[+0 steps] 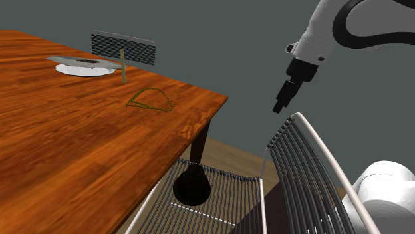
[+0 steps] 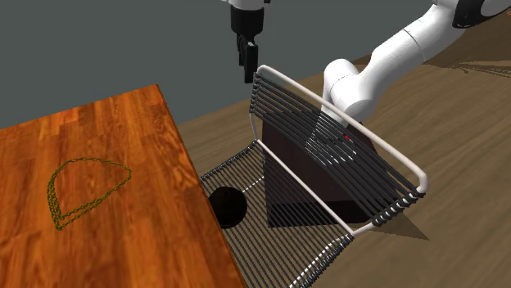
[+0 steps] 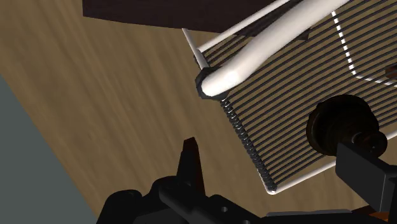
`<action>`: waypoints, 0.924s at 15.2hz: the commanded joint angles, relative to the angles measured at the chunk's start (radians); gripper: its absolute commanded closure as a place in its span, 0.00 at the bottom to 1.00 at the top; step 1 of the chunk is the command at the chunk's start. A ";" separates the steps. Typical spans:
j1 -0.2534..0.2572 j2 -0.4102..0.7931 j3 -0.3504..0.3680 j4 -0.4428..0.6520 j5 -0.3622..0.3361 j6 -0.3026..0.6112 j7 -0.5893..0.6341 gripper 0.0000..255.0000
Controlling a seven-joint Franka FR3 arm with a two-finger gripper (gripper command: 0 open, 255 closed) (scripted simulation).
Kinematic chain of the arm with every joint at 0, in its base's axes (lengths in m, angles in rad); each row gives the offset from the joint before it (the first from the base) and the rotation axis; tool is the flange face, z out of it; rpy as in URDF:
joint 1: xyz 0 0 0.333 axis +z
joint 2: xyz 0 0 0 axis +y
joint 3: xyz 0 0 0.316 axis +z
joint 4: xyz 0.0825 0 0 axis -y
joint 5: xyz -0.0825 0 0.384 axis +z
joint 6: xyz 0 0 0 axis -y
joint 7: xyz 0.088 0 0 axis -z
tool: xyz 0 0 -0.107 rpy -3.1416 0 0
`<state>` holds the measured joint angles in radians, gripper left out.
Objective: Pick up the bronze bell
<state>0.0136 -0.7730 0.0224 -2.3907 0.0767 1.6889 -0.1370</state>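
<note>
The bell (image 1: 191, 185) looks dark, almost black, with a wide base and a small knob on top. It stands on the wire seat of a chair (image 1: 226, 199) tucked beside the table. My black gripper (image 1: 279, 105) hangs high in the air above the top of the chair back, well above the bell and apart from it. In the second exterior view the gripper (image 2: 247, 72) points down just beyond the chair back's upper corner, with the bell (image 2: 229, 206) far below. The wrist view shows the fingers (image 3: 189, 167) standing apart and empty, the gripper (image 3: 266, 149) open, and the bell (image 3: 343, 124) close by the other finger.
The chair's white-framed wire back (image 1: 312, 174) rises between my arm and the seat. A wooden table (image 1: 73, 153) overhangs the seat's near side. It carries a gold chain (image 1: 150, 100), a white plate (image 1: 83, 66) and an upright stick (image 1: 123, 66). A second chair (image 1: 124, 46) stands behind.
</note>
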 commanded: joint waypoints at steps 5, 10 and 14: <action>0.025 0.043 0.075 -0.047 0.048 0.095 0.081 0.00; 0.054 0.131 0.170 -0.076 0.099 0.220 0.182 0.00; 0.072 0.227 0.247 -0.074 0.128 0.322 0.263 0.00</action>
<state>0.0800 -0.5749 0.2463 -2.4616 0.1956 1.9753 0.1017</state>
